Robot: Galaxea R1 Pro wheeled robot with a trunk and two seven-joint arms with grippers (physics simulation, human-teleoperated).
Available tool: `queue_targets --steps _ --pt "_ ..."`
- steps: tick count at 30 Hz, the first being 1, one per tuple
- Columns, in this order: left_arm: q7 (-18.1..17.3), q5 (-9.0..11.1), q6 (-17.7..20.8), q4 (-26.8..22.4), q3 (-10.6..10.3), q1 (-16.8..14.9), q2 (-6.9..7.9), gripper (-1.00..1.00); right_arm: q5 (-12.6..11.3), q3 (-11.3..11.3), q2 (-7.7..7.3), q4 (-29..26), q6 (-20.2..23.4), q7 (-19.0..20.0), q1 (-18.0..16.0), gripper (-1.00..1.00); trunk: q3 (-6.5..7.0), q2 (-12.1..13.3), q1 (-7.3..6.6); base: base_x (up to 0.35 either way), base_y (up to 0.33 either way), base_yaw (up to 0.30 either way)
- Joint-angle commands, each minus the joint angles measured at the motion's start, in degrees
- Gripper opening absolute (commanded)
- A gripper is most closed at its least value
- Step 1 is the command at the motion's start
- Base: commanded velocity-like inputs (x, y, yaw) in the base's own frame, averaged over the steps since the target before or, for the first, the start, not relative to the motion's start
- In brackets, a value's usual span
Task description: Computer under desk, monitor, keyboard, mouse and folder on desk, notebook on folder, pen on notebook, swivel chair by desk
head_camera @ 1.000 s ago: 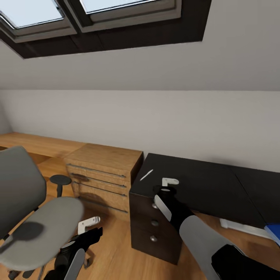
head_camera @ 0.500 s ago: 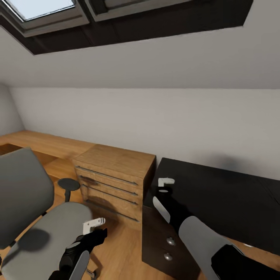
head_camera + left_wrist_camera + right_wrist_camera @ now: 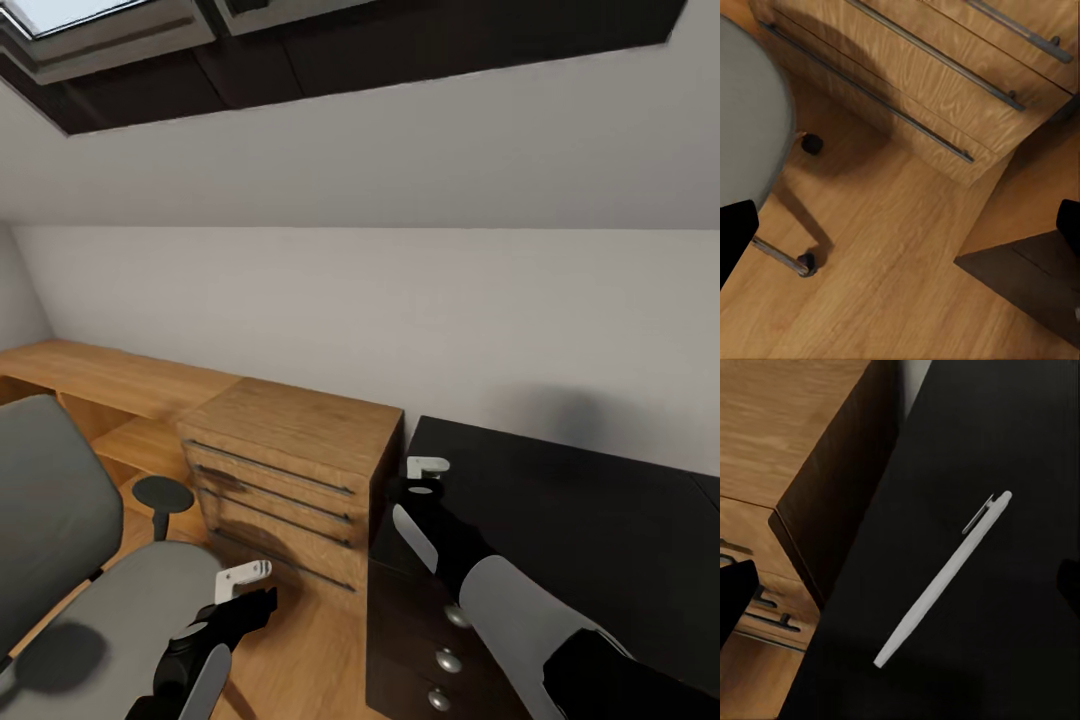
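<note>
At the lower left of the head view, the black left gripper (image 3: 243,592) with a white fingertip hangs spread apart and empty beside the seat of the grey upholstered swivel chair (image 3: 95,590). Its wrist camera looks down on the light wood floor (image 3: 892,247). Toward lower centre, the right gripper (image 3: 428,476) hovers over the glossy black desk (image 3: 590,520), jaws wide, holding nothing; beneath it lies the thin white pen (image 3: 945,577), free on the desktop near the edge. Behind stands the light wood drawer unit (image 3: 290,470). No lettering is legible anywhere.
</note>
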Motion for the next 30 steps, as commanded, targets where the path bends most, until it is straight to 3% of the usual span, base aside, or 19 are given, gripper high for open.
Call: queue_targets --steps 1,10,20,30 --pt "0.6 0.6 0.1 -0.1 -0.1 0.0 0.01 1.0 -0.2 0.2 0.0 0.0 0.3 -0.4 -0.1 1.0 -0.06 0.0 0.01 0.088 0.0 0.0" --pt "0.5 0.6 0.1 0.0 0.0 0.0 0.04 1.0 -0.2 0.2 0.0 0.1 0.3 -0.4 -0.1 1.0 -0.06 0.0 0.01 0.274 0.0 0.0" --pt "0.6 0.8 0.3 -2.4 0.0 0.0 -0.04 1.0 0.0 0.1 0.0 0.3 0.3 -0.5 -0.1 1.0 -0.06 0.0 0.01 0.023 0.0 0.0" --pt "0.6 0.9 0.3 -5.2 0.0 0.0 -0.08 1.0 -0.1 -0.2 0.0 5.3 -0.1 -0.2 -0.1 1.0 -1.86 -4.0 2.2 0.0 0.0 0.0"
